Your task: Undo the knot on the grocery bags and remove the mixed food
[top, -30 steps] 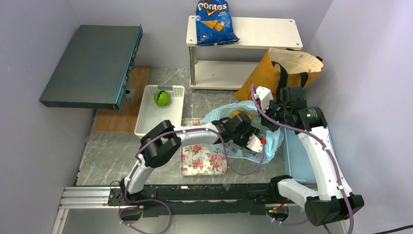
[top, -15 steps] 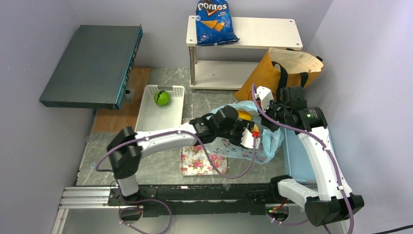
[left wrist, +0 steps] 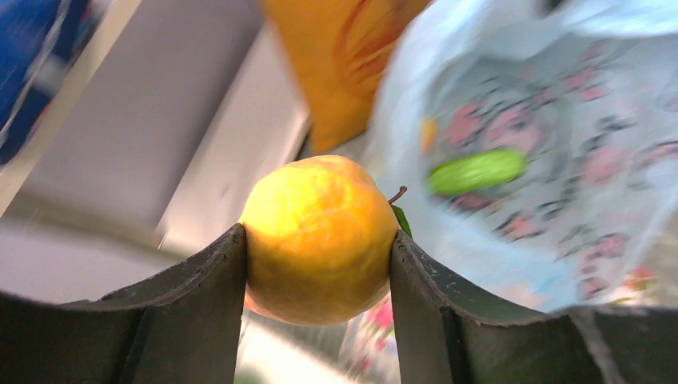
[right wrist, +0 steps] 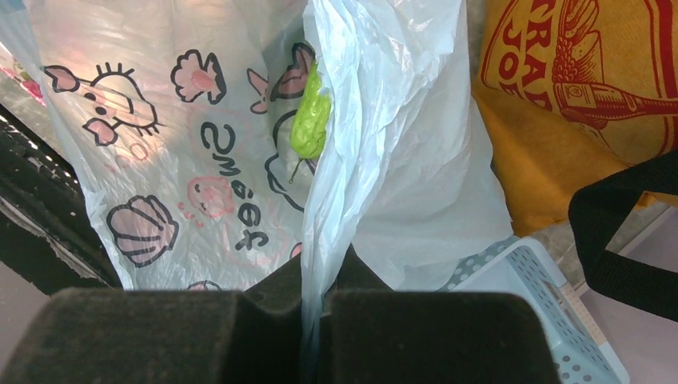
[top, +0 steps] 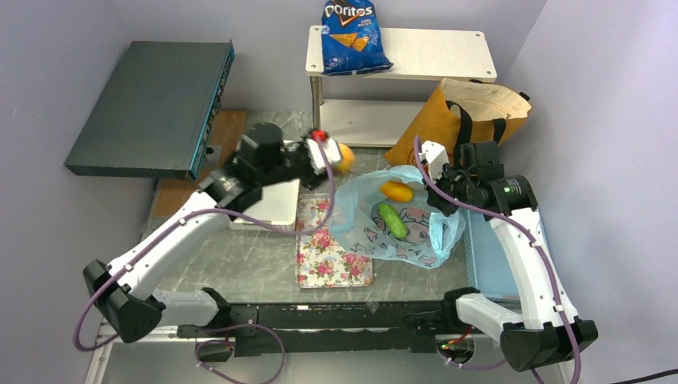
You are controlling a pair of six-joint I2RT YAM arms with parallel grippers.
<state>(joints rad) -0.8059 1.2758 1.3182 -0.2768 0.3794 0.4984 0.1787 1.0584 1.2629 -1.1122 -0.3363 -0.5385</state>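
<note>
My left gripper is shut on a round orange fruit and holds it in the air left of the light-blue cartoon-printed plastic bag. The bag's mouth lies open, with an orange-yellow mango and a long green vegetable inside. At the bag's right edge my right gripper is shut on a pinched fold of the plastic. The orange-tan tote with black straps leans behind it. The knot is out of view.
A white basket lies under my left arm, and a floral tray sits in front of it. A white shelf at the back carries a blue Doritos bag. A dark flat box stands far left, a light-blue crate right.
My left arm has lifted the orange fruit out of the plastic bag and swung it left and back, to the right of the white basket's far end. The right gripper has kept its hold.
</note>
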